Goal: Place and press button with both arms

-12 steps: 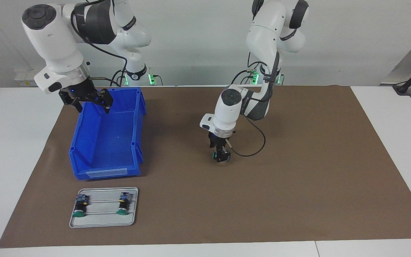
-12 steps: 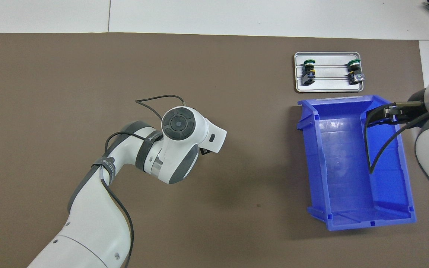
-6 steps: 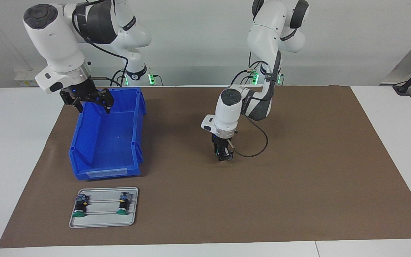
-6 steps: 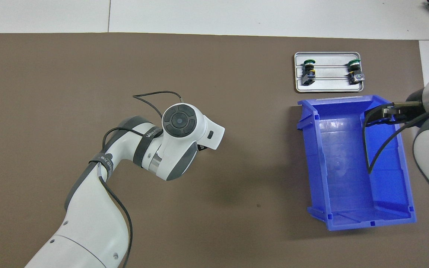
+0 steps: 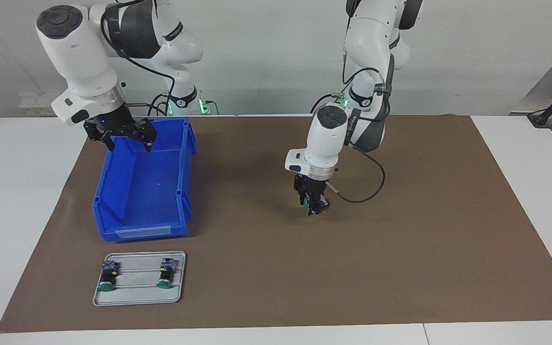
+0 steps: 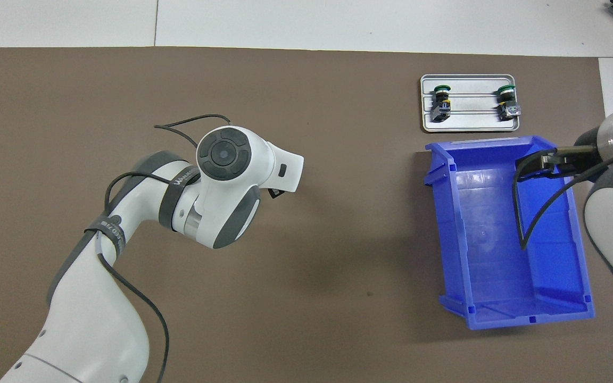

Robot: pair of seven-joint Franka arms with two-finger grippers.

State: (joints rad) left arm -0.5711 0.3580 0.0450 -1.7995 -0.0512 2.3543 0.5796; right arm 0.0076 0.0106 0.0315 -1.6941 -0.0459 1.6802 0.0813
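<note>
The button (image 5: 310, 205), green-capped with a black body, is held a little above the brown mat (image 5: 400, 239) in my left gripper (image 5: 313, 207), whose fingers are shut on it. In the overhead view the left wrist covers this gripper and the button, and only a black corner (image 6: 273, 192) shows. My right gripper (image 5: 125, 140) hangs open and holds nothing, over the end of the blue bin (image 5: 149, 191) nearest the tray. It also appears in the overhead view (image 6: 543, 162).
A grey tray (image 5: 137, 294) lies farther from the robots than the bin (image 6: 493, 239), with two green-capped switches (image 5: 107, 280) (image 5: 165, 277) on it. The tray (image 6: 471, 122) shows both in the overhead view too. A black cable (image 5: 367, 191) loops from the left wrist.
My left gripper closed on the button that lay on the mat, lifted it and moved toward the left arm's end. The right gripper drifted slightly over the bin.
</note>
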